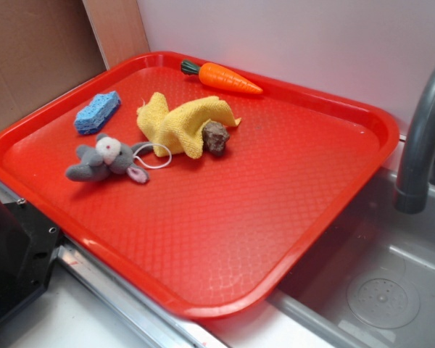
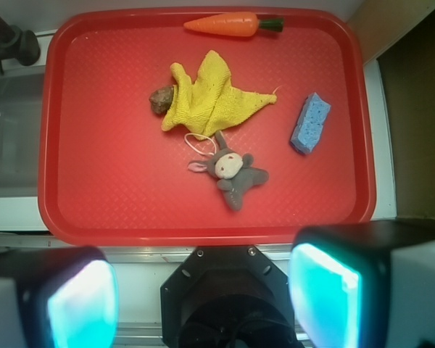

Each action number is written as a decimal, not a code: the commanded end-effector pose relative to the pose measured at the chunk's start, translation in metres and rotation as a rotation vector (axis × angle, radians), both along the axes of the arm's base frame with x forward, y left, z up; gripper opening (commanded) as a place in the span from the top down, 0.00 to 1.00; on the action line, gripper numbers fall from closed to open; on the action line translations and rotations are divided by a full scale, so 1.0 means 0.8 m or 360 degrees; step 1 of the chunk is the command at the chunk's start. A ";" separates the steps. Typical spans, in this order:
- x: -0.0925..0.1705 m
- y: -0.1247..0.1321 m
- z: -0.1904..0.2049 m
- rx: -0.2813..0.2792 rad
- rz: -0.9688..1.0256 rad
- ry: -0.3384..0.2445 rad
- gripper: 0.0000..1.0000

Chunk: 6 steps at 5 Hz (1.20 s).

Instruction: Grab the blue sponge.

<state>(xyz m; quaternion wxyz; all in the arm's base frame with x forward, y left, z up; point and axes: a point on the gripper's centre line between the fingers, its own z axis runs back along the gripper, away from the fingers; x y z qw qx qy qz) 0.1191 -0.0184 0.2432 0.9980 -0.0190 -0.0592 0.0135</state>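
The gripper (image 2: 203,297) hangs high above the near rim of the red plastic tray (image 2: 116,196), facing straight down; its two fingers (image 2: 326,293) stand wide apart, empty; the light-blue rectangular foam sponge (image 2: 310,122) lies flat near one tray edge, apart from the grey plush mouse (image 2: 232,171) and the crumpled yellow cloth (image 2: 206,101).

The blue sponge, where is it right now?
The blue sponge lies on the red tray, near its back-left corner in the exterior view, just behind the grey plush mouse.
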 end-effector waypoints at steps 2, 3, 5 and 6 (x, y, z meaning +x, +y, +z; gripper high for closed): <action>0.009 0.026 -0.014 -0.0105 0.0396 -0.0052 0.00; 0.016 0.048 -0.022 -0.0104 0.0792 -0.0135 0.00; 0.040 0.102 -0.067 -0.0062 0.1437 -0.0343 0.00; 0.063 0.127 -0.093 0.0059 0.1539 -0.0429 0.00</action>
